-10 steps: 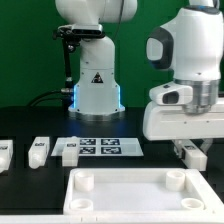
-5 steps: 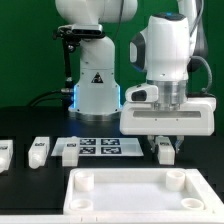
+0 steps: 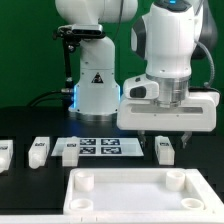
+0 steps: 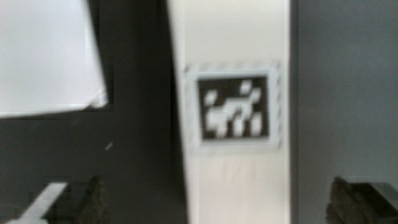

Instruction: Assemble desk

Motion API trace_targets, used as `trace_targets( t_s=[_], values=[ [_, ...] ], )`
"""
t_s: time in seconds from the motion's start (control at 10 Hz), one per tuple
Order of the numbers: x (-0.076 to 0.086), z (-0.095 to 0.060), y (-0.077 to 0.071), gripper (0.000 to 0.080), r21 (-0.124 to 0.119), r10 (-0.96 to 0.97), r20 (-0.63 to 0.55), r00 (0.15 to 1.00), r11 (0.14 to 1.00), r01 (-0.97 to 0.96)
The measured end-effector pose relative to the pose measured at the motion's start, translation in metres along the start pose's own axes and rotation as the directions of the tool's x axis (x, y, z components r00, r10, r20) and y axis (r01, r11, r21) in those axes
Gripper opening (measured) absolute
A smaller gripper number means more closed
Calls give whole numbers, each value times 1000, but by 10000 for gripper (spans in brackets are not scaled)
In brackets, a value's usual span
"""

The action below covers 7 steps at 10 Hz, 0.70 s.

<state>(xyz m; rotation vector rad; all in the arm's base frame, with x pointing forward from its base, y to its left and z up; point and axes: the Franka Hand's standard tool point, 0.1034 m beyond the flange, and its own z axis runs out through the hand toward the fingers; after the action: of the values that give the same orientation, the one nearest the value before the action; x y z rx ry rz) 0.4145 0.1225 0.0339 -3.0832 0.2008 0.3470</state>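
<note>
Your gripper [image 3: 166, 141] slid inward from the exterior view's right edge of the black table [image 3: 28, 190] and hung spread above the white square-section plastic leg [image 3: 164, 153]; it was letting the leg go.

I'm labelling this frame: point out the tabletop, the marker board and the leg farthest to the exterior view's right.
tabletop [image 3: 130, 196]: exterior view, on its bare inner floor.
marker board [image 3: 100, 147]: exterior view, on its printed middle.
rightmost leg [image 3: 165, 151]: exterior view, on its upper face.
</note>
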Motion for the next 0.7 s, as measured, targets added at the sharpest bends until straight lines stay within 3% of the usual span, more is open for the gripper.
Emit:
trace_targets(
  t_s=[0.1,0.3,0.4,0.5,0.6,0.7],
  values=[
    [10,-12,1,645,-5,14,133,991,1000,-13],
    [26,-23,-5,649,-5,33,281,959,999,-33],
    [27,-20,-2,649,-12,39,337,941,999,-37],
    [27,-17,-3,649,-2,12,394,919,1000,-13],
    [36,-6,-14,649,58,-85,427,900,996,66],
    [37,-2,-15,649,74,-117,479,870,993,93]
  ],
)
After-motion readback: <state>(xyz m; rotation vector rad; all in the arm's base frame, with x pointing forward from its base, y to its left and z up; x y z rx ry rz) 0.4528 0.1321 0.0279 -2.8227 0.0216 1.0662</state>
